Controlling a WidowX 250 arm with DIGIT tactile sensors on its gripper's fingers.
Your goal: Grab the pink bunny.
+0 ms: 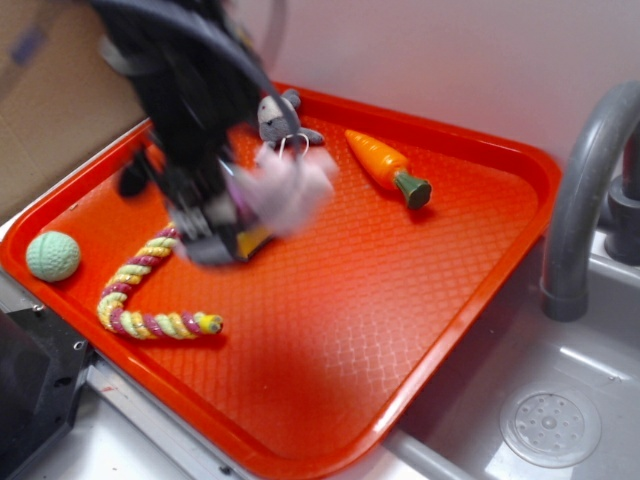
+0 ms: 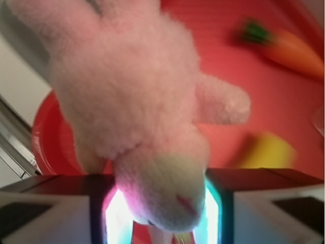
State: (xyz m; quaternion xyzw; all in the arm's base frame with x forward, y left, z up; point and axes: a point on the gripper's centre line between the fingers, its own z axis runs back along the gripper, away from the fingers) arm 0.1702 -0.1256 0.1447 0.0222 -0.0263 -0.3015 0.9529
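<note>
- One pink bunny [image 2: 137, 101], a fluffy plush.
- One grey plush mouse [image 1: 280, 117].
- One toy carrot [image 1: 385, 165], orange with a green top.
- One braided rope toy [image 1: 145, 295], curved, in pink, yellow and white.
- One pale-green ball [image 1: 52, 255].
- One orange tray [image 1: 480, 200].
- One hand [image 2: 162, 213] on the robot arm.
- One grey faucet [image 1: 585, 190].
- One sink drain [image 1: 550, 427].

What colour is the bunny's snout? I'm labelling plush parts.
Whitish-cream, against pale pink fur; the pink bunny shows it best in the wrist view.
</note>
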